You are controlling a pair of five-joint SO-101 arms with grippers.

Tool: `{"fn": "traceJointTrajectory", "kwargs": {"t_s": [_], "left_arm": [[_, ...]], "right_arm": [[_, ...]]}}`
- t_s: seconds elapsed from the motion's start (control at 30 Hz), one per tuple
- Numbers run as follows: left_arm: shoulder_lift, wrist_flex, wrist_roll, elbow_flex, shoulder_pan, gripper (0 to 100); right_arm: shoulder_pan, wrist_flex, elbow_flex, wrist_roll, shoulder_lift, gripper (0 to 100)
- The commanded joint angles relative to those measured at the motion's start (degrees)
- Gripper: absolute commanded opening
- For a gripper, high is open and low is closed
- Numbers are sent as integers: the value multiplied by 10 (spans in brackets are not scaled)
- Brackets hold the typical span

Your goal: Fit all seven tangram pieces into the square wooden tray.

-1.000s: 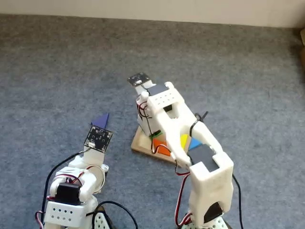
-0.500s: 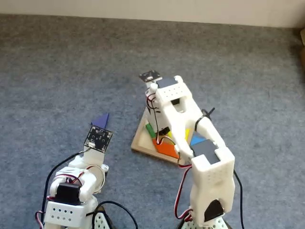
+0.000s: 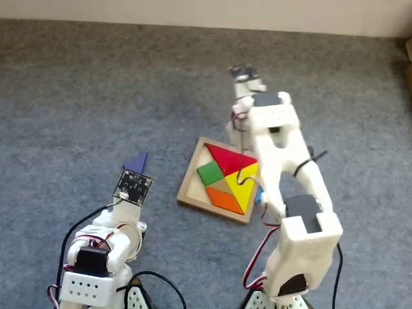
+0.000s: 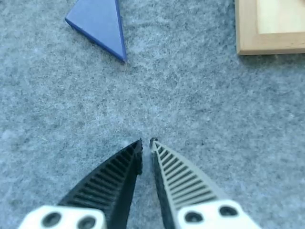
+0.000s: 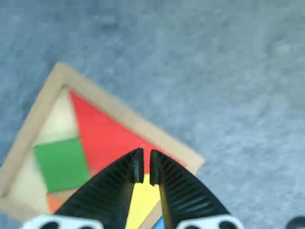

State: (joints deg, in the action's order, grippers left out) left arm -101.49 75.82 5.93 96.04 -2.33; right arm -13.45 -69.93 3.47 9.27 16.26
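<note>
High view: your dark-blue triangle (image 3: pixel 136 161) lies outside the square wooden tray (image 3: pixel 190 170), whose bare corner awaits it; left gripper (image 4: pixel 146 143) and right gripper (image 5: pixel 143 164) are closed on nothing.

Blue triangular piece (image 3: pixel 136 161): on grey carpet (image 3: pixel 77 84), left of square wooden tray (image 3: pixel 187 191), apart.
In tray: green square (image 3: pixel 209 172) left of red triangle (image 3: pixel 230 159), touching.

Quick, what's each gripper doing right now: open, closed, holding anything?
Left gripper: jaws closed, holding nothing.
Right gripper: jaws closed, holding nothing.
</note>
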Motion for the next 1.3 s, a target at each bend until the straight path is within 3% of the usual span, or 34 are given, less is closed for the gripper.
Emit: {"fn": "traceJointTrajectory", "kwargs": {"t_s": [0.0,0.2,0.3,0.43,0.63,0.93,1.27], "left_arm": [[-31,2,0,12,-4,51],[-31,2,0,12,-4,51],[-31,2,0,12,-4,51],[-31,2,0,12,-4,51],[-31,2,0,12,-4,51],[-31,2,0,12,-4,51],[-31,2,0,12,-4,51]], "right_arm": [[41,28,6,4,-38,33],[55,-27,8,18,-41,37],[44,-122,29,101,-44,67],[36,-188,57,200,-38,190],[32,-175,-34,348,-35,217],[29,-76,-161,474,-36,217],[29,-10,-239,515,-35,216]]}}
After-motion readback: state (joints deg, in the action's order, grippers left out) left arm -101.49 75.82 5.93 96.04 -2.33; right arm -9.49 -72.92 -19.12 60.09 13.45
